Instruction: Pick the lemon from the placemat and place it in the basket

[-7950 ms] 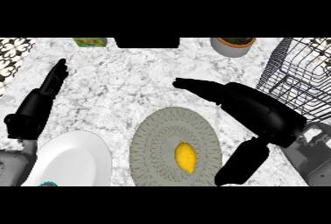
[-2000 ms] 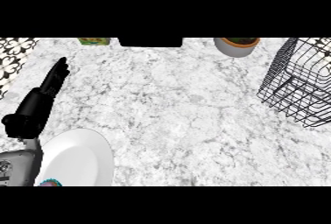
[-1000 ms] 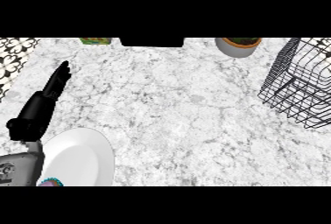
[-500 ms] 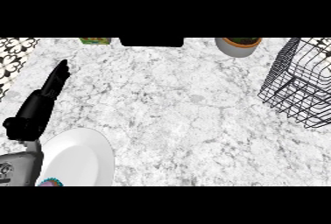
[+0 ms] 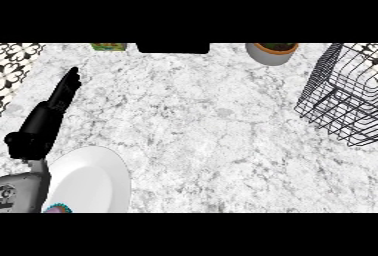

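— Since the lemon and its placemat show nowhere on the grey-veined white marble worktop [image 5: 214, 135], I can't say where the fruit is; can you spot it?

— No. It may be hidden inside the black wire basket [image 5: 347, 95] at the worktop's right edge, but through the wires I see only marble, so I won't claim it.

— And the hands?

— Only the robot's left hand [image 5: 46, 120] shows, black, along the left edge. Its fingers [image 5: 66, 85] lie straight and pressed together, pointing toward the far edge, holding nothing. It looks to be resting, kept out of the way. The right hand is out of sight altogether.

— What else is about?

— A round white plate [image 5: 88, 182] at the near left corner, just beside that hand's wrist, with something small and teal-rimmed [image 5: 55, 208] at its near edge, too cut off to name. A grey pot with a brown top [image 5: 271, 52] stands at the far edge, near the basket, with a dark block [image 5: 173, 48] and a small green thing [image 5: 108, 46] further left along that edge.

— Anything blocking the basket?

— Nothing stands between the middle and it.
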You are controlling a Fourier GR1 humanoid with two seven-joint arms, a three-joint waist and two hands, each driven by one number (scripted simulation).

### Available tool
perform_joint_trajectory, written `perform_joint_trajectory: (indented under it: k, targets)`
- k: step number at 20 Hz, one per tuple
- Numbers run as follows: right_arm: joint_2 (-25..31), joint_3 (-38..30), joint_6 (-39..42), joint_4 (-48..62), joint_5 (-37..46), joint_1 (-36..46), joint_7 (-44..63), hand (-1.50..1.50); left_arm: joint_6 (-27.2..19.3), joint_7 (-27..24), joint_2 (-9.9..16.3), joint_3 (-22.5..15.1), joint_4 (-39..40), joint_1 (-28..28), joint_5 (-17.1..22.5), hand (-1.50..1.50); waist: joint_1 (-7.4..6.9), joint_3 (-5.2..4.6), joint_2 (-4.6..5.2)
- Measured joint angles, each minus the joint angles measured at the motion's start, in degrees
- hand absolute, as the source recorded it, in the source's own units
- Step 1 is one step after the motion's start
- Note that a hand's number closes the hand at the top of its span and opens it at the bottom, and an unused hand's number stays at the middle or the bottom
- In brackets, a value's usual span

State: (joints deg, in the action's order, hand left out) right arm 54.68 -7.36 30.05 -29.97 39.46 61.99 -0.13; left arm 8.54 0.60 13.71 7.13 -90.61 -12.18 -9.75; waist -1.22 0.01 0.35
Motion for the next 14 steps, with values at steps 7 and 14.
perform_joint_trajectory:
  k: [7, 14]
  targets:
    - [-1.3, -4.9, -0.1, 2.3, -3.6, 2.0, -0.2, -1.5, 0.1, -0.1, 0.2, 0.6, 0.4, -0.6, 0.2, 0.0, 0.2, 0.01, -0.06]
    - [-1.0, -16.8, -10.4, 6.0, -11.8, 4.7, 4.9, -1.5, -0.4, -0.5, 0.0, 0.6, 1.6, -1.4, -0.4, 0.0, 0.37, 0.03, 0.03]
